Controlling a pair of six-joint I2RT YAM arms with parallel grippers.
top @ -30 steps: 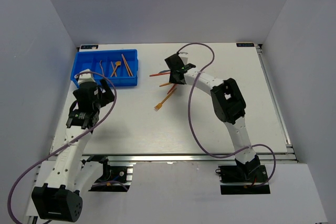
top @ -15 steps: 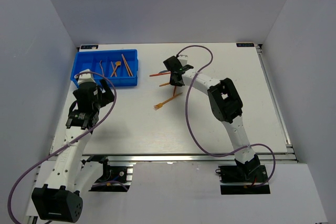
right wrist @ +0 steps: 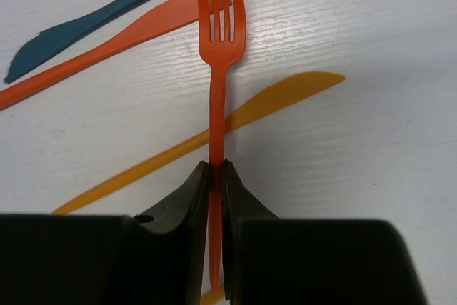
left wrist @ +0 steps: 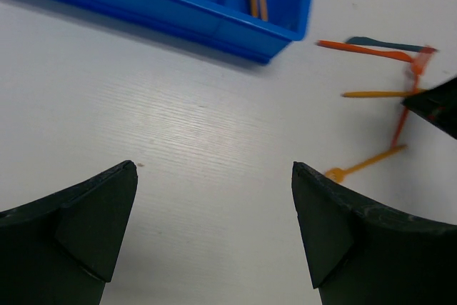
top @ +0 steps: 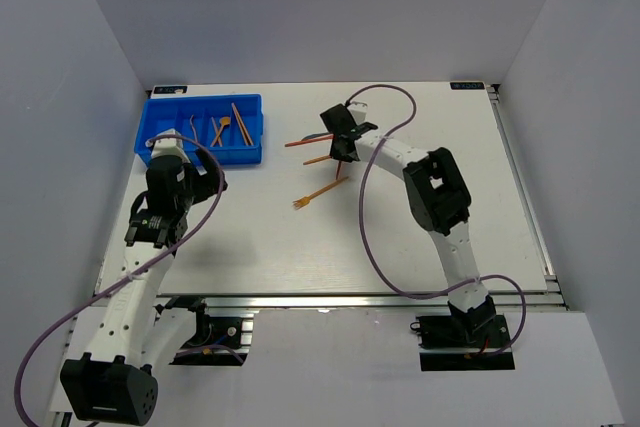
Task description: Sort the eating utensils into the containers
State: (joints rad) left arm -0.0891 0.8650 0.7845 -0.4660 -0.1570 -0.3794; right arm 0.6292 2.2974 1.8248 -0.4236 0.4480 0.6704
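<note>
Grasp step in hand. Red fork (right wrist: 221, 26) is pinched at its handle by the right gripper (right wrist: 216, 166), well right of the blue tray (top: 200, 99). Left gripper (left wrist: 213, 169) is held wide and empty, just before the tray. Next, by judgement: a clean lift and a carry leftward into a compartment are called for.

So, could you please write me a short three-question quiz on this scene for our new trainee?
1. True or false: the right gripper is shut on the red-orange fork.
2. The left gripper is: A) open and empty; B) holding a spoon; C) shut on a stick.
3. Which utensil does the fork's handle cross in the right wrist view?
Key: 1 true; 2 A; 3 the yellow-orange knife.
</note>
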